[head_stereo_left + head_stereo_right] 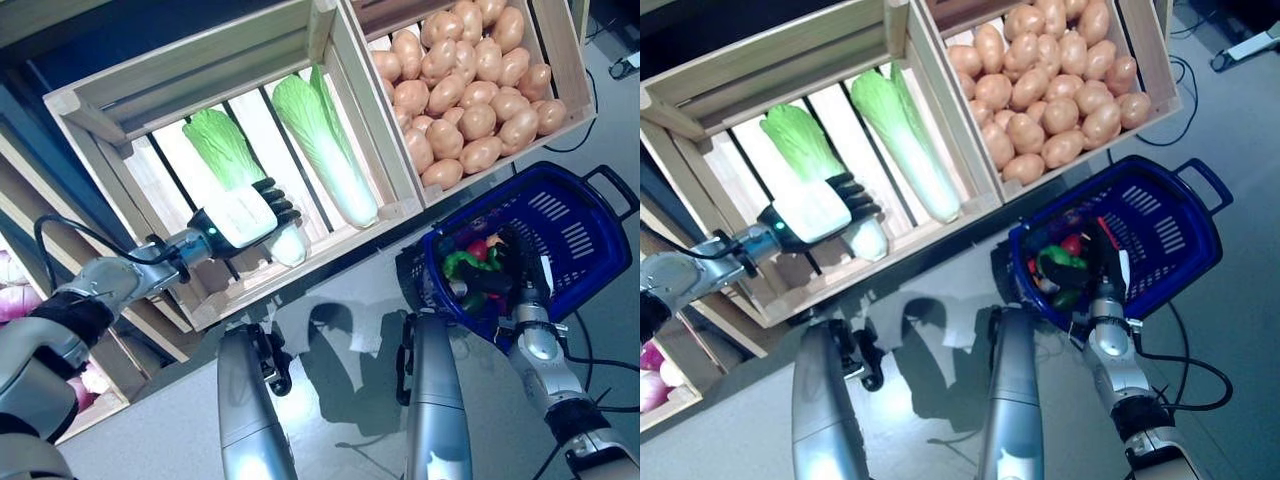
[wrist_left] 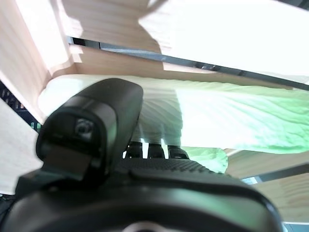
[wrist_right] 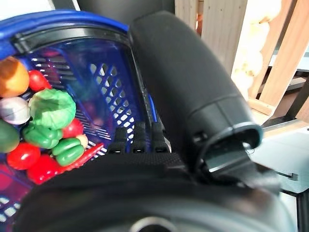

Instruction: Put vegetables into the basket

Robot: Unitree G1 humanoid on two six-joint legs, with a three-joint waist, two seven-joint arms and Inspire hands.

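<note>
Cabbage [image 1: 232, 170], the nearer of two napa cabbages, lies in the slatted wooden crate [image 1: 120, 105] at your left, and your left hand [image 1: 262, 208] is on its white stalk end, dark fingers [image 1: 278, 203] curled over the top of it. In the left wrist view the thumb [image 2: 94, 128] stands against the pale ribbed stalk [image 2: 159, 113] with the fingers open round the far side, so you are not gripping it where it lies on the slats. The second cabbage [image 1: 325, 145] rests beside it in the same crate, leaf end up, not touching your hand. A neighbouring crate [image 1: 565, 60] to the right is heaped with potatoes [image 1: 465, 85].

The blue basket [image 1: 565, 235] hangs at your right, below the potato crate. Your right hand [image 1: 520, 275] sits at its rim; the right wrist view shows the fingers [image 3: 137, 137] hooked over the blue edge [image 3: 58, 24], not closed on it. Inside it lie green peppers [image 3: 46, 118], red tomatoes [image 3: 21, 154], an orange piece and a pale onion-like piece.
</note>
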